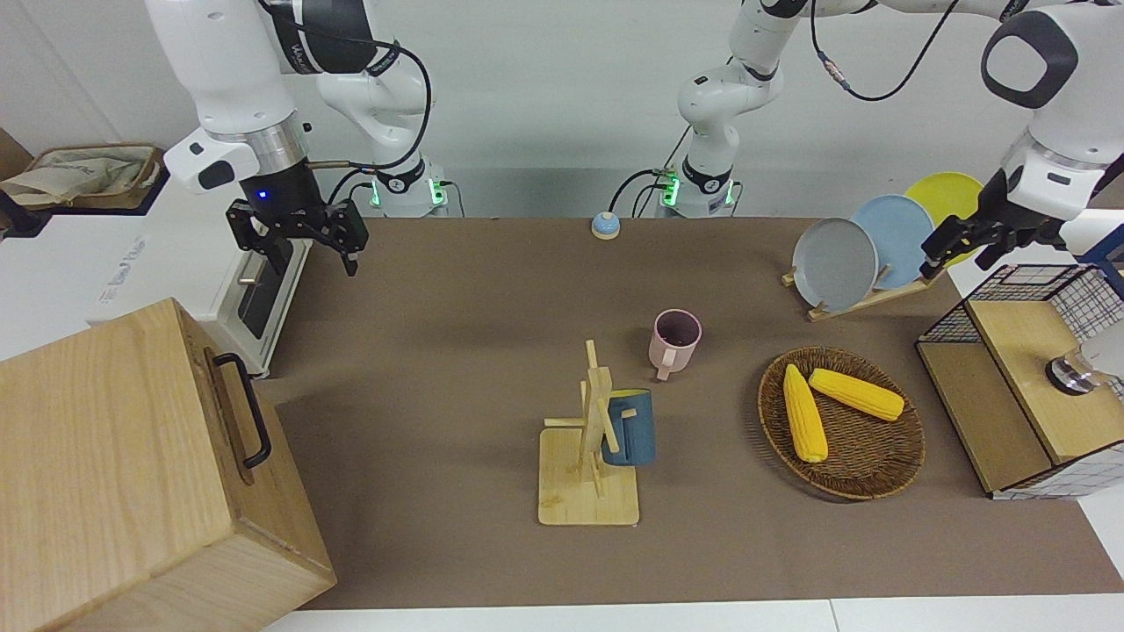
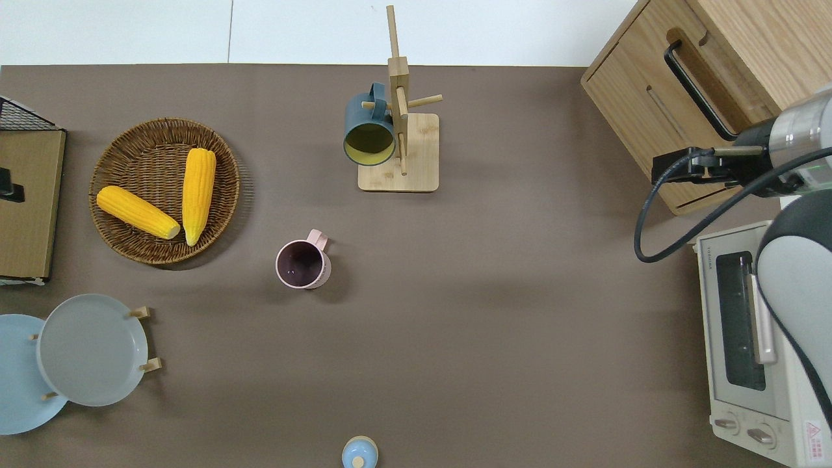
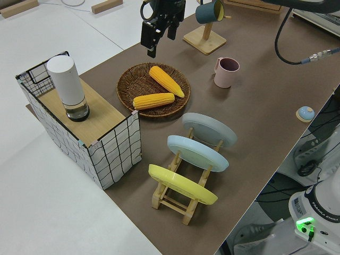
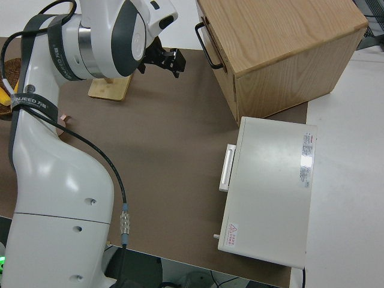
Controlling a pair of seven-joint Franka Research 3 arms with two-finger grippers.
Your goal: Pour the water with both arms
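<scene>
Front view: puts left gripper [image 1: 973, 244], fingers spread, over corn basket; right gripper [image 1: 307, 246], likewise spread, well apart.

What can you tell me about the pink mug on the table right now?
The pink mug stands upright on the brown table, mouth up, near the middle. It looks matte, pale pink outside and darker inside, with one handle pointing away from the robots. Whether it holds any liquid cannot be told. It is nearer to the robots than the wooden mug rack and touches nothing but the table. No gripper is near it.
</scene>
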